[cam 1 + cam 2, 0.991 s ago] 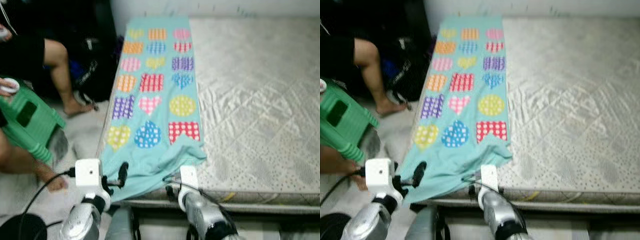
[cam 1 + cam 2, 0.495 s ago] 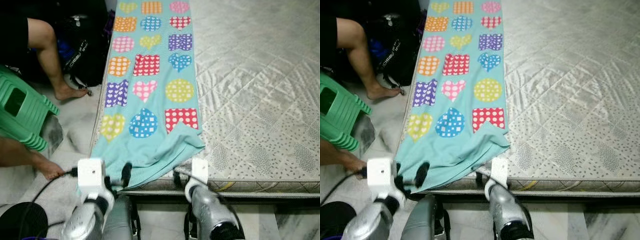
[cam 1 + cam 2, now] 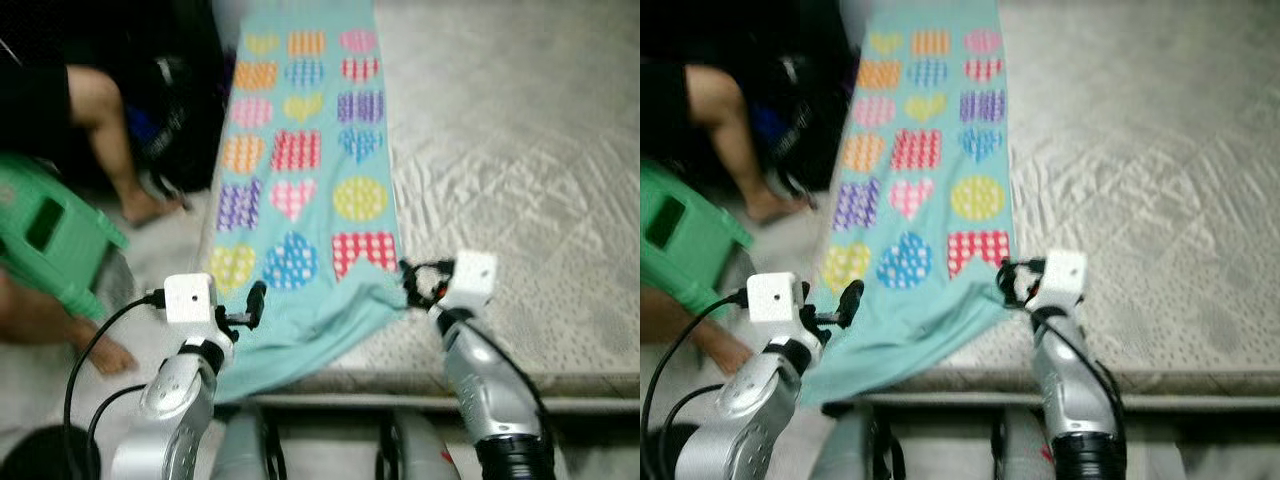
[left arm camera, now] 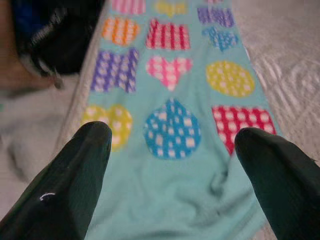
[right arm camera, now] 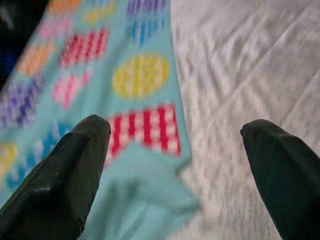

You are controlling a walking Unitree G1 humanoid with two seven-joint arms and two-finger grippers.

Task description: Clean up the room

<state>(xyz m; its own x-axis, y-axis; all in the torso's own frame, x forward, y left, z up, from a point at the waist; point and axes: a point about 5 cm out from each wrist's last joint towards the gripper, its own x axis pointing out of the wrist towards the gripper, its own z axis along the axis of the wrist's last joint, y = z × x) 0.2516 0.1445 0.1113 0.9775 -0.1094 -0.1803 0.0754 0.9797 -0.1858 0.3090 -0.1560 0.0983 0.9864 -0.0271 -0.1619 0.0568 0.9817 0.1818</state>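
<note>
A teal blanket [image 3: 300, 180] printed with coloured hearts lies in a long strip along the left side of the mattress [image 3: 520, 150]. Its near end is rumpled and hangs over the bed's front edge. My left gripper [image 3: 250, 305] hovers over the near left part of the blanket, open, with nothing between its fingers [image 4: 85, 170]. My right gripper [image 3: 412, 283] is held at the blanket's folded near right corner, also open and holding nothing, its fingers [image 5: 75, 165] spread over the blanket edge and the bare mattress.
A person's leg [image 3: 105, 130] and foot are on the floor left of the bed, beside a green plastic stool [image 3: 50, 235] and a black bag [image 3: 175, 120]. The grey quilted mattress spreads to the right.
My right arm has risen from below the bed edge and reached forward to the blanket's near right corner. The left gripper has lifted a little. The camera has tilted up again.
</note>
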